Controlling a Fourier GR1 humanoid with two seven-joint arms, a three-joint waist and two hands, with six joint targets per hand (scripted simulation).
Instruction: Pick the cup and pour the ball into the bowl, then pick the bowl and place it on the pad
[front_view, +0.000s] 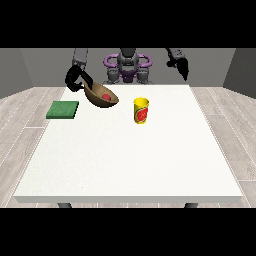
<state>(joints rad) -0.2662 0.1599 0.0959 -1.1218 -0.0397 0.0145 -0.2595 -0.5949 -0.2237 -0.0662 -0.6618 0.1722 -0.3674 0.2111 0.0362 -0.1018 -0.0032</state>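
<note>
A brown bowl (101, 95) is held tilted above the table at the back left, with a red ball (106, 97) inside it. The hand at the view's left (76, 80) grips the bowl's far rim, fingers curled round it. A green pad (63, 109) lies flat on the table to the left of the bowl, a little nearer the camera. A yellow cup (141, 110) with a red mark stands upright near the table's middle back. The hand at the view's right (182, 67) hangs raised above the back right corner, fingers pointing down and holding nothing.
The white table (130, 160) stretches wide towards the camera. The robot's torso (127, 67) stands behind the back edge. Wooden floor surrounds the table.
</note>
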